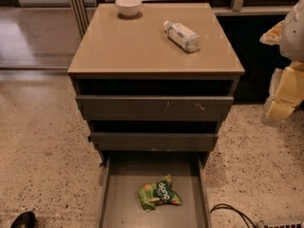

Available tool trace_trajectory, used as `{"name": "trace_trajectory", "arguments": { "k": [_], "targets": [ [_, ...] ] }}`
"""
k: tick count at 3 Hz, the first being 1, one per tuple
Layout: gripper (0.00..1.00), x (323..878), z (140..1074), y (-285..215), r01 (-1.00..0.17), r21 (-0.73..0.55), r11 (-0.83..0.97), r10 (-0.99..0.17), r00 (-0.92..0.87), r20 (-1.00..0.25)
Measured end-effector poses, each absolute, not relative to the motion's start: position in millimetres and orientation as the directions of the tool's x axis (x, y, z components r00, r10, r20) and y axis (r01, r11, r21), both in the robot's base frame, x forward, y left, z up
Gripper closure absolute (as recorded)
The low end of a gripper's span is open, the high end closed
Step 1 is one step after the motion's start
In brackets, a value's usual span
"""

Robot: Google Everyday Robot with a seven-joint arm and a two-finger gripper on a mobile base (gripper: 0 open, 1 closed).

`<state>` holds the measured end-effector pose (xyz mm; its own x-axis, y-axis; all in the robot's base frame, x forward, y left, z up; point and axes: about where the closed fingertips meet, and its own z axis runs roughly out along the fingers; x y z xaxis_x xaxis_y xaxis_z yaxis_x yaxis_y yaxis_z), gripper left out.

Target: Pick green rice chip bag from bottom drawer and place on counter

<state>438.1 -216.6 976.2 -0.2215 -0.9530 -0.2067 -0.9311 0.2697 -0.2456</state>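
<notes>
The green rice chip bag (159,193) lies crumpled on the flat grey floor of the bottom drawer (110,194), which is pulled out toward me. The bag sits near the middle of the drawer, a little to the front. The counter (142,44) is the tan glossy top of the cabinet, above the two upper drawers. My gripper (283,96) hangs at the far right edge of the view, level with the upper drawers, well to the right of the cabinet. It is far above and to the right of the bag and holds nothing that I can see.
A white bowl (128,5) stands at the counter's back left. A plastic bottle (182,35) lies on its side at the back right. The two upper drawers (154,107) stick out slightly. A black cable (232,212) lies on the speckled floor at the right.
</notes>
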Motion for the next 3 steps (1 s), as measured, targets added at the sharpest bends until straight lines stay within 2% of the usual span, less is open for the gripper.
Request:
{"name": "trace_trajectory", "arguments": {
  "k": [2,3],
  "targets": [
    [0.00,432.9,951.9,-213.6,-0.937,-0.222,0.270,-0.952,-0.224,-0.210],
    [0.00,422.4,893.5,-205.8,-0.943,-0.165,0.289,-0.938,-0.245,-0.244]
  ]
}}
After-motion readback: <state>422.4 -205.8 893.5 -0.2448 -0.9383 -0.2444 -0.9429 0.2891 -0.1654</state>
